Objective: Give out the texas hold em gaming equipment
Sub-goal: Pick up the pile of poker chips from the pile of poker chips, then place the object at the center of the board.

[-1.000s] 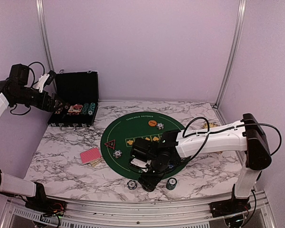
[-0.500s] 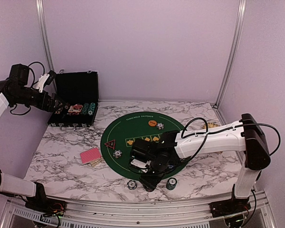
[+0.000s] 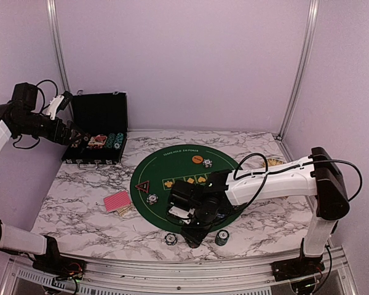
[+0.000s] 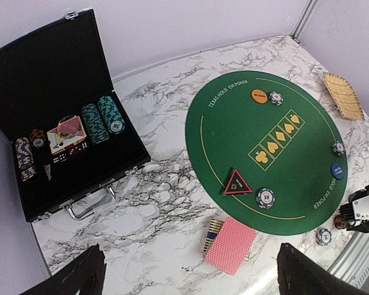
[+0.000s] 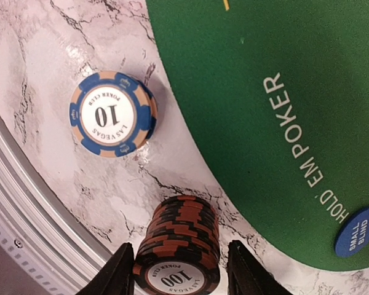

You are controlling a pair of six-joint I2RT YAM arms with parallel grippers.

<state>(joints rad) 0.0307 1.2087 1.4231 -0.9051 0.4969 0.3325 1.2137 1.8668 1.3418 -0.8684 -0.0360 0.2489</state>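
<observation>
High rear overview, both wrist views share mat (image 3: 178, 166)

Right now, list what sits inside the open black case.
Two teal chip rows, mixed chip stacks, red-backed cards between them. Whatever lies beneath is covered.

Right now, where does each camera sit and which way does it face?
Top external: above and behind the bases, looking down at the green mat; both arms show.
Left wrist: high at far left, looking down over the open chip case and mat; own jaw tips at bottom.
Right wrist: low at the near edge, facing the 100-chip stack between its jaws.
Shared: both wrist views show the blue 10 chip.
</observation>
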